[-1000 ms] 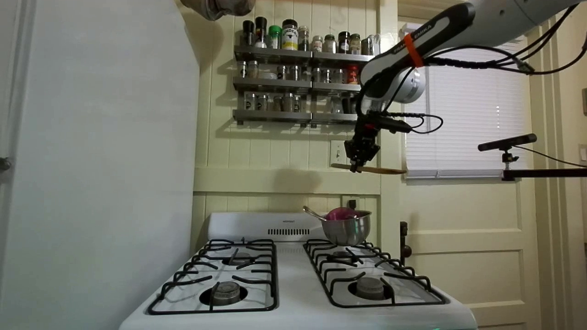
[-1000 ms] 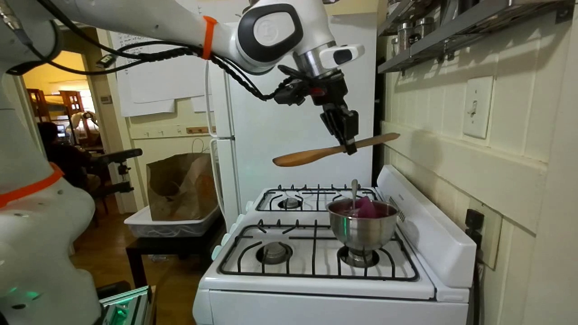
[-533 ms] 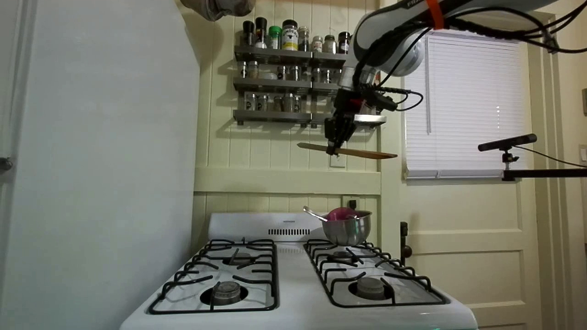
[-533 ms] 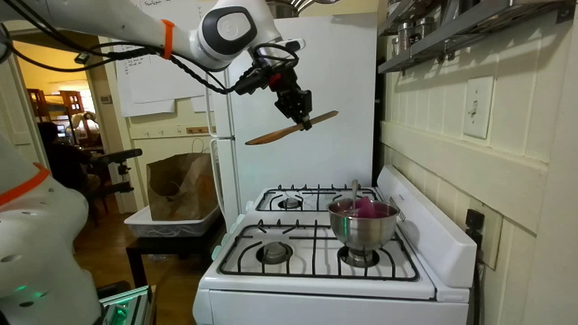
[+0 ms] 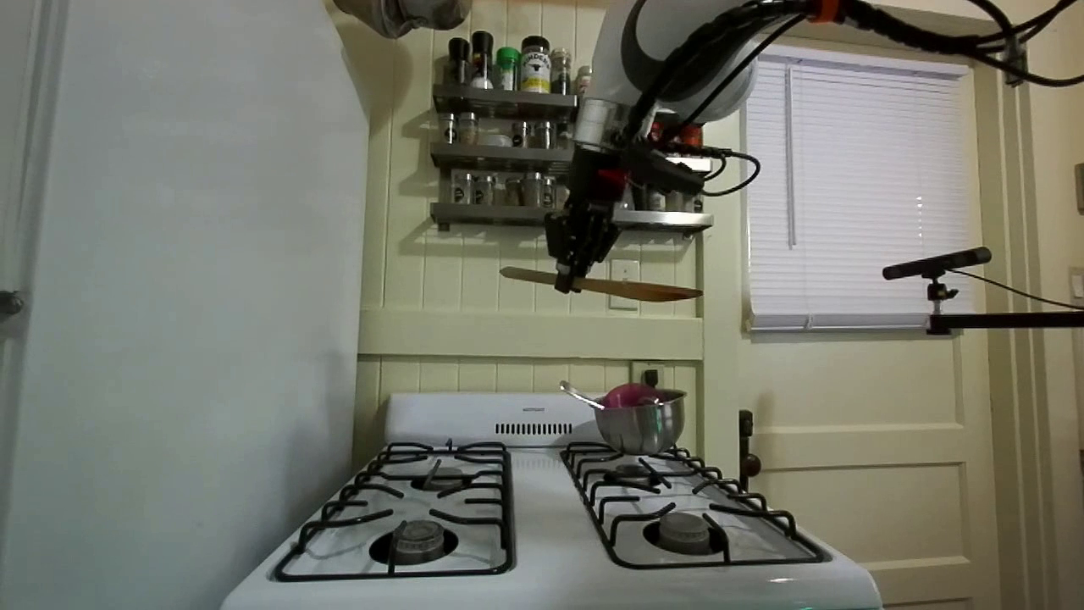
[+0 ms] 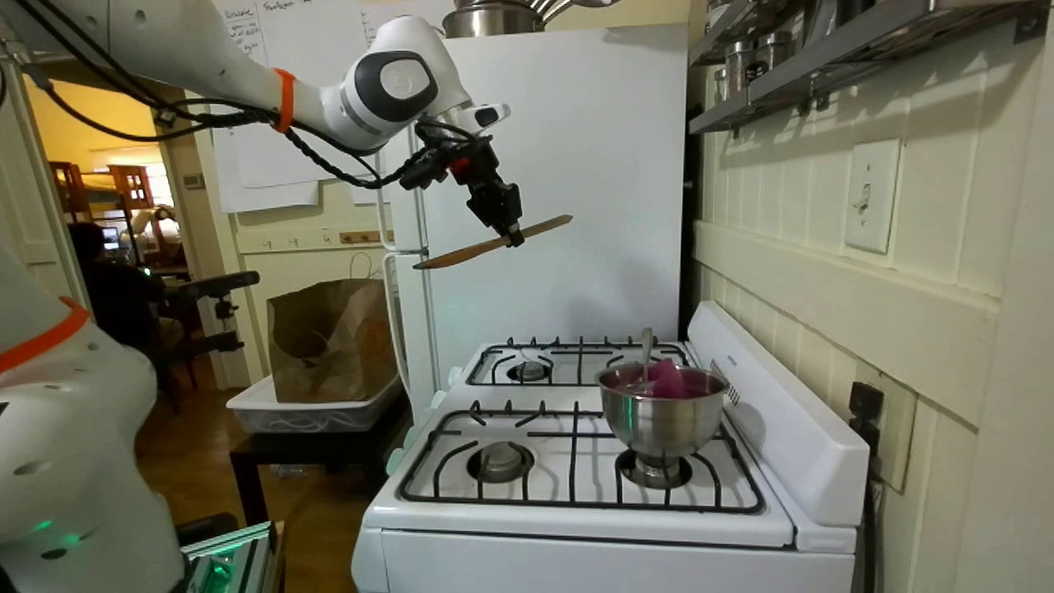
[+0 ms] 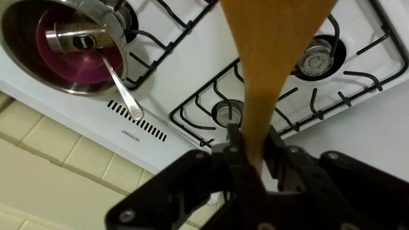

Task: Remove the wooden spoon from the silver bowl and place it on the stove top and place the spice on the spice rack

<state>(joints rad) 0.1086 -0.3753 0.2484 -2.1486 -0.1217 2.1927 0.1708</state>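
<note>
My gripper point(image 5: 567, 282) is shut on the handle of the wooden spoon point(image 5: 644, 291), high above the stove top point(image 5: 538, 525). In an exterior view the spoon point(image 6: 457, 257) hangs slightly tilted in the gripper point(image 6: 512, 237), with its broad head toward the stove's front. In the wrist view the spoon point(image 7: 274, 41) runs up from between the fingertips point(image 7: 254, 130). The silver bowl point(image 6: 663, 424) stands on a rear burner. In the wrist view a spice jar point(image 7: 83, 38) with a silver lid lies on a pink thing point(image 7: 80, 68) inside the bowl point(image 7: 75, 91). The spice rack point(image 5: 504, 158) hangs on the wall, full of jars.
A metal spoon point(image 7: 124, 95) leans out over the bowl's rim. A white fridge point(image 6: 560, 123) stands beside the stove, with pots point(image 6: 494, 18) on top. Black grates point(image 5: 449, 576) cover the burners. A light switch point(image 6: 873, 196) is on the wall. A paper bag point(image 6: 329, 346) stands in a tub.
The gripper has carried the spoon away from above the bowl, toward the fridge and off the wall, somewhat higher than a second ago. The bowl and its contents have not moved.
</note>
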